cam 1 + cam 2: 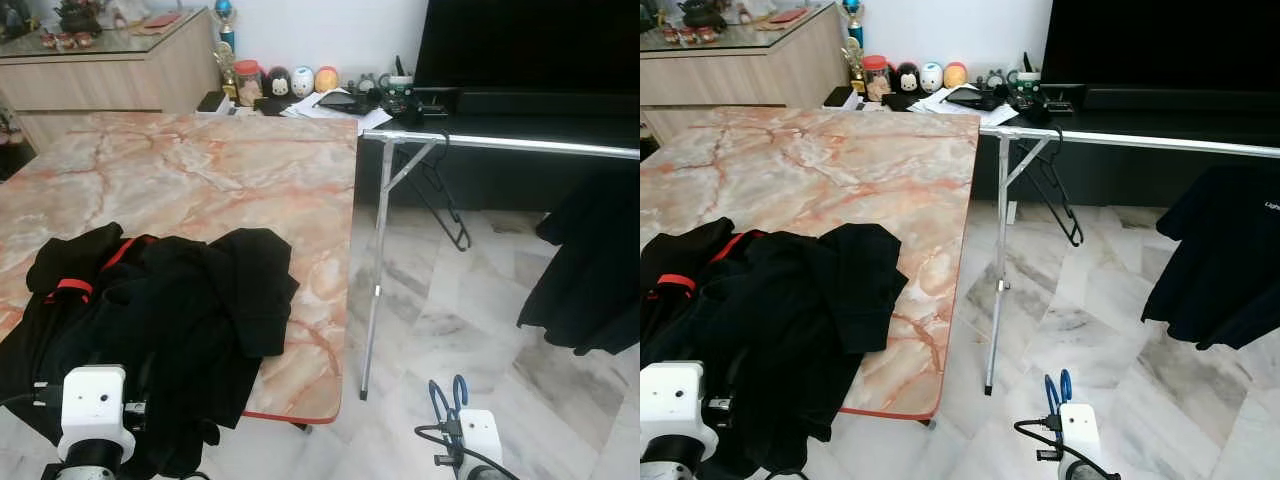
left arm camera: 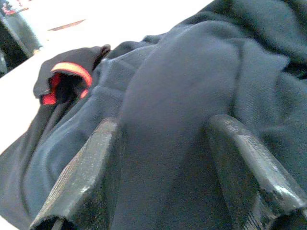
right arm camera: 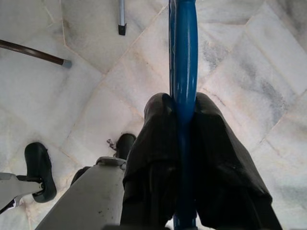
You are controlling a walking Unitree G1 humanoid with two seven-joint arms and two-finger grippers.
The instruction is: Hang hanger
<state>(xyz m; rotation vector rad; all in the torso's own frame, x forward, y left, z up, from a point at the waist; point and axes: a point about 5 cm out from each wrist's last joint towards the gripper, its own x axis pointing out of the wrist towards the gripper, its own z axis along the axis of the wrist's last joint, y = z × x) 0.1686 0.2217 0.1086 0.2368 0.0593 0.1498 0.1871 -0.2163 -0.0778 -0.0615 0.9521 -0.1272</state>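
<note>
My right gripper (image 3: 183, 103) is shut on a blue hanger (image 3: 184, 57), held at about table height over the marble floor. The hanger's blue hook (image 1: 447, 393) sticks up above my right wrist. To the right of the table stands a silver clothes rail (image 1: 500, 143), from which a black hanger (image 1: 445, 205) hangs near its left end and a black garment (image 1: 590, 270) further right. My left gripper (image 2: 163, 122) is open, its fingers (image 2: 86, 167) held above a pile of black clothes with red trim (image 1: 170, 300) at the table's near edge.
The marble table (image 1: 200, 170) stands on my left, its right edge close to the rail's leg (image 1: 372, 300). Behind the rail is a dark TV bench (image 1: 520, 105) with small items. A wooden cabinet (image 1: 110, 75) stands at the back left.
</note>
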